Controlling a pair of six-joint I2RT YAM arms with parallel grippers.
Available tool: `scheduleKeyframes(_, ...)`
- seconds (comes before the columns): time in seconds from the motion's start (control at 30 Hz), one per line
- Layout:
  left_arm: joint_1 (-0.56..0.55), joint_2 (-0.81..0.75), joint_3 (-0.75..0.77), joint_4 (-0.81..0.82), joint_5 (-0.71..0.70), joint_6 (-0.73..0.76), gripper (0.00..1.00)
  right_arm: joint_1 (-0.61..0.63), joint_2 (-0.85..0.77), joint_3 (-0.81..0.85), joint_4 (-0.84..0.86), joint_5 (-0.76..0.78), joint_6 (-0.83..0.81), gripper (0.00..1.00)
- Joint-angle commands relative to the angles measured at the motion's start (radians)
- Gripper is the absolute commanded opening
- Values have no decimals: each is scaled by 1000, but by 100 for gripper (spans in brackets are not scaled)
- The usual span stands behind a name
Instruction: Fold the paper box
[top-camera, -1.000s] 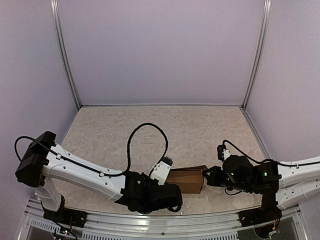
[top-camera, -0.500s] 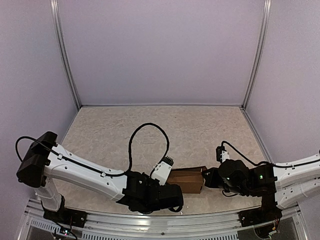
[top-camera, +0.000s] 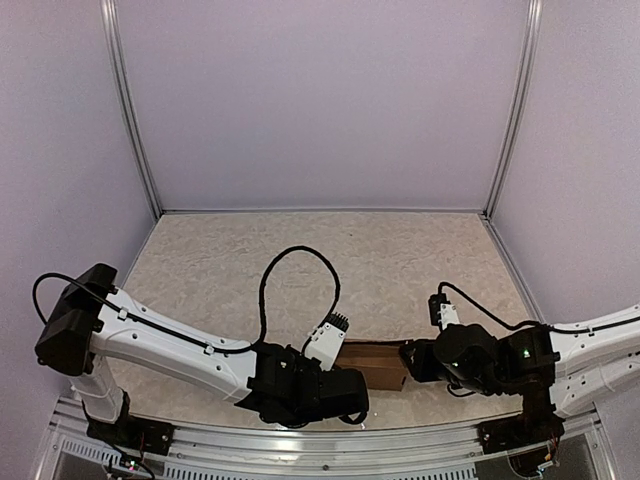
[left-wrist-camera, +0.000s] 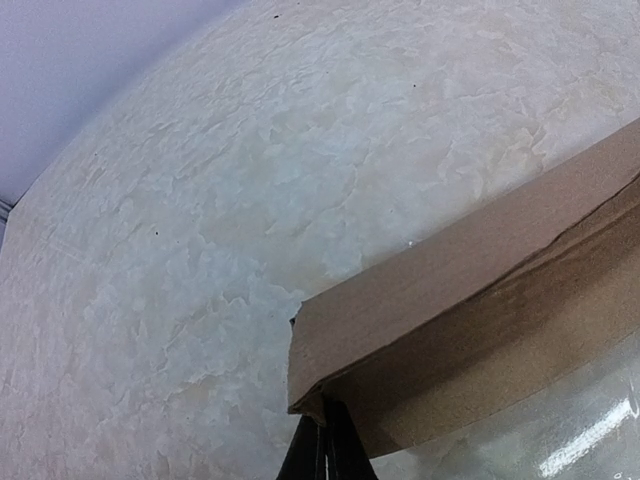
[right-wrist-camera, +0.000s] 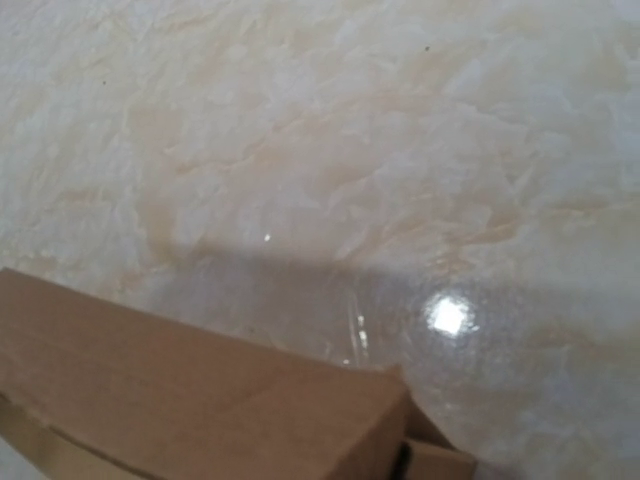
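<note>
Box place: the box (top-camera: 375, 362) lies at about 6 o'clock on the table (top-camera: 300, 250), close to the near edge and between the two arms. Its long axis runs from 9 to 3 o'clock.
Box state: it reads as a formed oblong with its long walls up. In the right wrist view a small flap at the 3 o'clock end sits just apart from the body, so I judge that end is not yet closed.
Left gripper: the left gripper (left-wrist-camera: 322, 455) is at the box's 9 o'clock end. Its dark fingers are nearly together under the lower corner and seem to pinch a thin cardboard edge.
Why held so: gripping one end likely anchors the box so that it cannot slide while the other end is worked.
Right gripper: the right gripper (top-camera: 412, 358) is at the 3 o'clock end, touching or just beside it. Its fingers show in neither view, so I cannot tell how the jaws stand.
Why placed so: facing the end along the box's length suits pushing the loose flap inward against the left arm's hold.
Risk: the pinch is only on a thin edge, so a hard push could buckle the wall or turn the box.
</note>
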Motion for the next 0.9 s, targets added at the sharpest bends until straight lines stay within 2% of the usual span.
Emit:
scheduleKeyframes(0.0, -10, 51, -2, -14, 96, -5, 0, 10, -20, 60, -143, 47, -27, 30)
scheduleKeyframes(0.23, -11, 48, -4, -18, 93, -5, 0, 9, -24, 100, -216, 88, -44, 30)
scheduleKeyframes(0.43, -11, 46, -1, -22, 92, -8, 0, 10, 8, 101, -207, 81, -53, 15)
scheduleKeyframes(0.57, -11, 47, -3, -26, 88, -9, 0, 10, 27, 101, -177, 61, -71, 0)
scheduleKeyframes(0.87, -11, 49, 5, -28, 92, -8, 0, 93, 116, 104, -173, 110, -13, 0)
